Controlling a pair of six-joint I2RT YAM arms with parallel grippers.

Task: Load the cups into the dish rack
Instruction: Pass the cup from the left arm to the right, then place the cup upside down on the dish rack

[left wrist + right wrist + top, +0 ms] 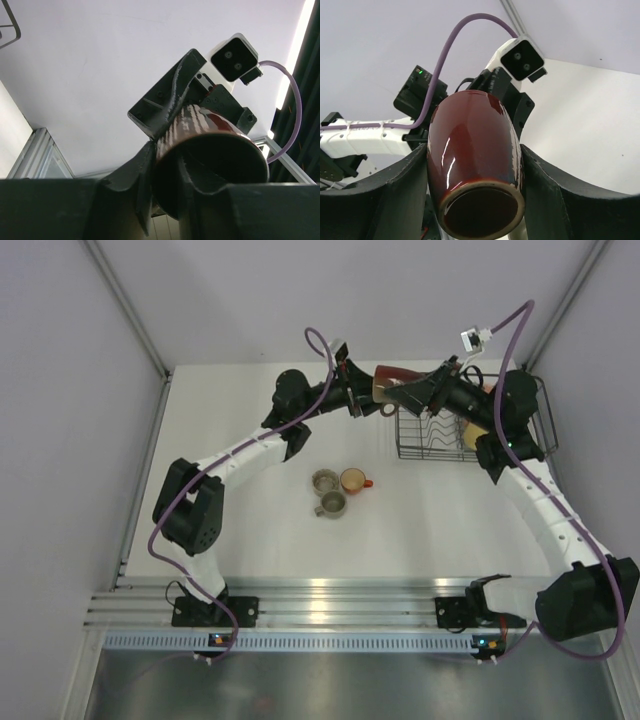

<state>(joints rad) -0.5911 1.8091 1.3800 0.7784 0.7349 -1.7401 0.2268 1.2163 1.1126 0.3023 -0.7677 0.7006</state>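
A dark brown cup [392, 380] hangs in the air at the dish rack's [415, 452] left end, held between both arms. My left gripper [372, 392] pinches its rim, one finger inside the mouth and one outside [167, 160]. In the right wrist view my right gripper [472, 156] is shut on the glossy body of this cup [470, 130], a finger pressed on each side and the base facing the camera. Two grey-olive cups [324, 480] [332, 504] and a small orange cup [353, 480] stand together mid-table. A yellow cup [474, 435] lies in the rack under my right arm.
The black wire rack stands at the back right, next to the side wall, partly hidden by my right arm. Metal rails [320, 602] run along the near edge by the arm bases. Grey walls close in the white table on three sides.
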